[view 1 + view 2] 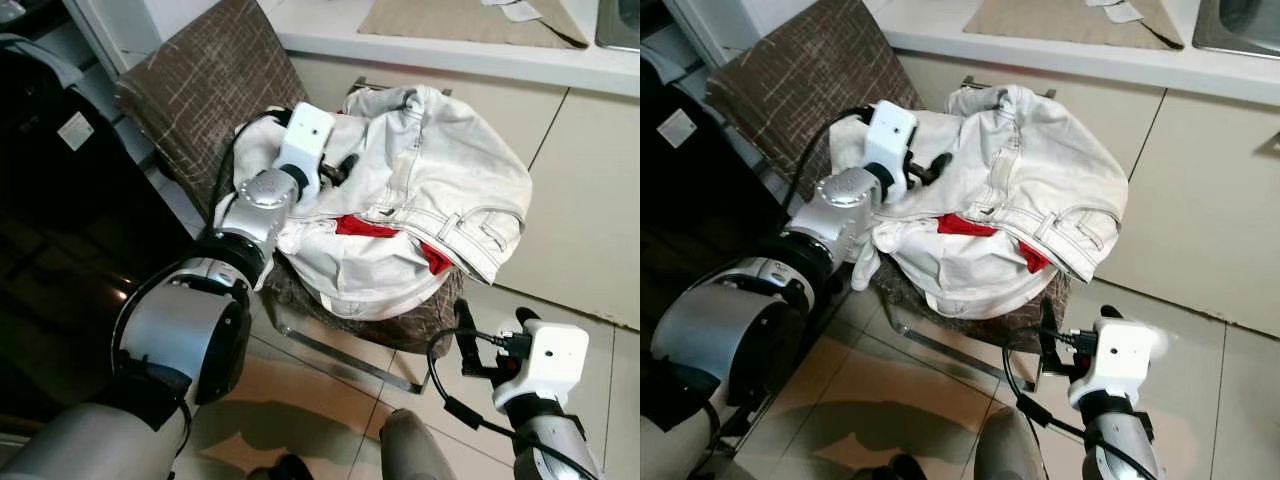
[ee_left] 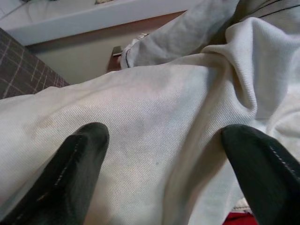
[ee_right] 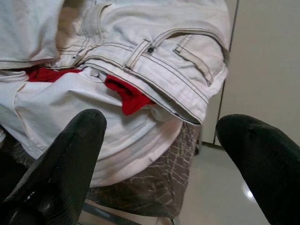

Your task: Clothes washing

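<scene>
Two grippers up at the laundry pile. Off-white clothes (image 1: 420, 190) heaped on the brown chair (image 1: 200, 90) beside the cabinets (image 1: 590, 200), with a red garment (image 1: 365, 226) poking out from under the jeans waistband. Left gripper (image 1: 340, 168) is on the far-left side of the pile, fingers (image 2: 70, 178) spread, white fabric between them, not pinched. Right gripper (image 1: 468, 340) sits low by the chair's front corner, fingers (image 3: 70, 154) apart, aimed at the pile, touching nothing
</scene>
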You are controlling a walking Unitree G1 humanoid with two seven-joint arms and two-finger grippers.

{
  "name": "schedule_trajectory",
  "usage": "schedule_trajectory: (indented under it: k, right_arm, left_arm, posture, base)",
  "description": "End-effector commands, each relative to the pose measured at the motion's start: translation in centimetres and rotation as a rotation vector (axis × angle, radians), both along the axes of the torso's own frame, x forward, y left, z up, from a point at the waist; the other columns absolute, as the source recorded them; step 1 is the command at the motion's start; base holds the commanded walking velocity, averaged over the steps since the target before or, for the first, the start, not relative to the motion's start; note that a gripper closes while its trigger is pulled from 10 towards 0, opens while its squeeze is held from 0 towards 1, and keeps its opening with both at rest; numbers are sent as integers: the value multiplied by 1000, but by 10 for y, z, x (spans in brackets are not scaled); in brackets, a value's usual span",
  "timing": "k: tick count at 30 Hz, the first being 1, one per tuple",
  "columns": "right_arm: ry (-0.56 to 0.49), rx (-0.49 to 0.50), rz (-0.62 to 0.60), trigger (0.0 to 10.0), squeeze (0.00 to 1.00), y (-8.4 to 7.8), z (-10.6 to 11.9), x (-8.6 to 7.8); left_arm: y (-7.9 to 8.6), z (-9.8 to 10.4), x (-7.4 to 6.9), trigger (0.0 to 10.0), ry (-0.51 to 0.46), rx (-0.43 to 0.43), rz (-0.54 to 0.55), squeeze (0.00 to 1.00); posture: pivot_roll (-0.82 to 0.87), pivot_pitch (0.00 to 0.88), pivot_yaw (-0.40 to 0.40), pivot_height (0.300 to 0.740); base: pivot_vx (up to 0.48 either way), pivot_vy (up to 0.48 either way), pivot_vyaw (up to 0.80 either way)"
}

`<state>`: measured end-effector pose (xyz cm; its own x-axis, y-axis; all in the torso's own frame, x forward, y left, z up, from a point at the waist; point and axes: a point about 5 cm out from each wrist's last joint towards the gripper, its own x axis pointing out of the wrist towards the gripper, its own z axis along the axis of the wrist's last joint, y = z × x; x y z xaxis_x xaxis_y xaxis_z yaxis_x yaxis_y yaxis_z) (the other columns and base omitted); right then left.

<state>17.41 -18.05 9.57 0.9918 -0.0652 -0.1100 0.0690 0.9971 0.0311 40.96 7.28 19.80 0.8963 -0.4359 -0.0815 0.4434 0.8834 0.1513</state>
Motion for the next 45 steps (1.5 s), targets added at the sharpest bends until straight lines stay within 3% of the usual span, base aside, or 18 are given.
schedule_trajectory:
  k: [1, 2, 3, 4, 5, 13, 19, 25, 31, 33, 36, 39, 41, 44, 45]
  right_arm:
    - [0, -2, 0, 10000, 0, 1, 4, -4]
    - [4, -4, 0, 10000, 0, 2, 4, -6]
    - [8, -5, -2, 10000, 0, 2, 5, -8]
    - [11, -6, -4, 10000, 0, 2, 5, -9]
    - [14, -7, -5, 10000, 0, 2, 6, -11]
    - [43, -8, -22, 10000, 0, 2, 7, -25]
    - [56, -12, -16, 10000, 0, 4, 9, -29]
    - [67, -21, -17, 10000, 0, 3, 10, -33]
    - [75, -21, -11, 10000, 0, 4, 9, -32]
    - [75, -20, -5, 10000, 0, 5, 8, -31]
    - [75, -19, 2, 10000, 0, 6, 8, -30]
    - [75, -19, 3, 10000, 0, 7, 7, -29]
    - [73, -19, -2, 10000, 0, 6, 6, -27]
    - [71, -20, -5, 10000, 0, 4, 6, -24]
    - [68, -21, -4, 10000, 0, 3, 5, -21]
  left_arm:
    - [-1, -1, 0, 10000, 28, -4, 14, 1000]
    - [-3, -3, 0, 10000, 36, -5, 16, 1000]
    - [-5, -7, -1, 10000, 51, -15, 22, 690]
    - [-7, -10, -2, 10000, 62, -23, 26, 690]
    - [-10, -14, -4, 10000, 82, -44, 22, 0]
    - [-30, -25, -12, 10000, 141, -179, -32, 0]
    - [-46, -37, -21, 10000, 138, -115, -43, 0]
    - [-57, -48, -28, 10000, 174, -136, -49, 0]
    - [-85, -41, -36, 10000, 231, -328, -109, 0]
    - [-96, -38, -40, 10000, 224, -342, -140, 0]
    - [-114, -35, -48, 10000, 169, -276, -190, 0]
    - [-119, -33, -51, 10000, 133, -233, -210, 0]
    - [-124, -30, -53, 10000, 65, -154, -246, 0]
    - [-123, -26, -52, 10000, 48, -181, -251, 0]
    - [-123, -20, -51, 10000, -4, -165, -262, 0]
  posture:
    - [-596, 240, 196, 736]
    - [-598, 243, 196, 736]
    - [-604, 252, 195, 736]
    - [-604, 252, 195, 736]
    - [-612, 264, 196, 736]
    - [-625, 297, 192, 736]
    - [-641, 306, 183, 736]
    - [-653, 309, 179, 736]
    - [-646, 298, 180, 736]
    - [-642, 289, 183, 736]
    - [-643, 284, 184, 736]
    - [-644, 279, 185, 736]
    - [-637, 265, 191, 736]
    - [-631, 258, 192, 736]
    - [-620, 251, 190, 736]
  base:
    - [0, 0, 0]
    - [0, 0, 0]
    - [0, 0, 0]
    - [0, 0, 0]
    - [0, 0, 0]
    - [0, 0, 0]
    - [0, 0, 0]
    - [0, 0, 0]
    - [0, 0, 0]
    - [0, 0, 0]
    - [0, 0, 0]
    - [0, 0, 0]
    - [0, 0, 0]
    - [0, 0, 0]
    - [0, 0, 0]
